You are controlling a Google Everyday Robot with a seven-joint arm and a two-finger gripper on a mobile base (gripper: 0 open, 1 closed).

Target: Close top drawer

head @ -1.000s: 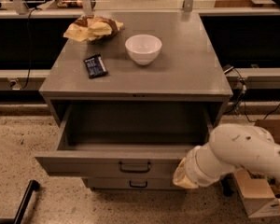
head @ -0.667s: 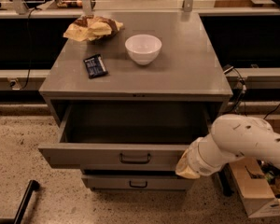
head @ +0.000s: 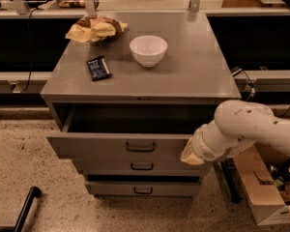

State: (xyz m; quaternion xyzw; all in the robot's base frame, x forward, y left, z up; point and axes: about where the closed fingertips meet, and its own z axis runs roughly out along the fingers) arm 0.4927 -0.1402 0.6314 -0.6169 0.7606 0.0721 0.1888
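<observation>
I'm watching the gripper (head: 191, 153) pressing, it seems, against the right end of the top drawer (head: 111, 146); whether it is spread I cannot tell. The drawer is sitting further in than a moment ago, still part open. A bowl (head: 148, 50), a packet (head: 99, 67) and a bag (head: 96, 29) are lying on the cabinet (head: 193, 76).

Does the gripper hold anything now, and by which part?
It cannot be told. The gripper is at the right end of the front of the top drawer, away from its handle.
</observation>
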